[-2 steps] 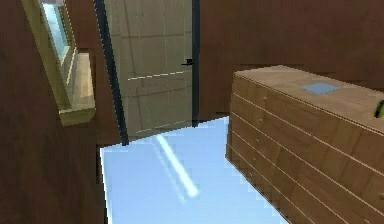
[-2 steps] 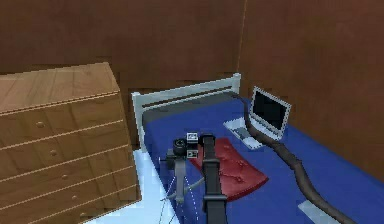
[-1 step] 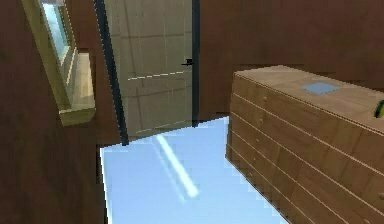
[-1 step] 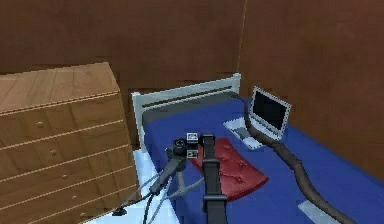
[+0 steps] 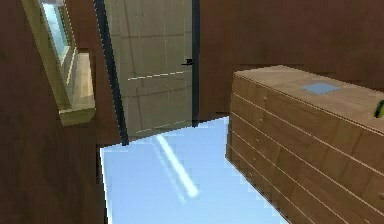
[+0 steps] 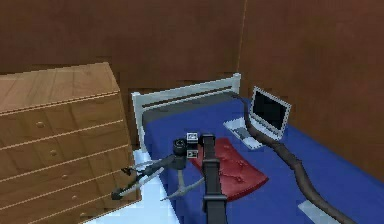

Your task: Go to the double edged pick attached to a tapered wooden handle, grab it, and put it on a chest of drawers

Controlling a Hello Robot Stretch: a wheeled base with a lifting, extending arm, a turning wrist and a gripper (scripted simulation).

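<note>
Now the carry is in hand: the pick (image 6: 150, 178) hangs at the far end of the arm (image 6: 213, 185), clear of the floor and of the bed (image 6: 330, 170), so the jaws hold it. How firm that hold is cannot be told. In the arm side view the pick sits over the gap between the bed and the chest (image 6: 60, 90), level with the lower drawers and near their front. Its grey head points down and its handle slants toward the chest.

What remains, as I judge it, is the placing. The arm must first rise until the pick clears the chest's top. Then it must reach out, or the base must shift toward the robot's front, so the pick comes over bare wood before it is let down.

In the forward view the chest's top carries a pale blue flat thing (image 5: 321, 88) and a green thing (image 5: 380, 106) at the picture's right edge. The pick should be set down away from both.
</note>
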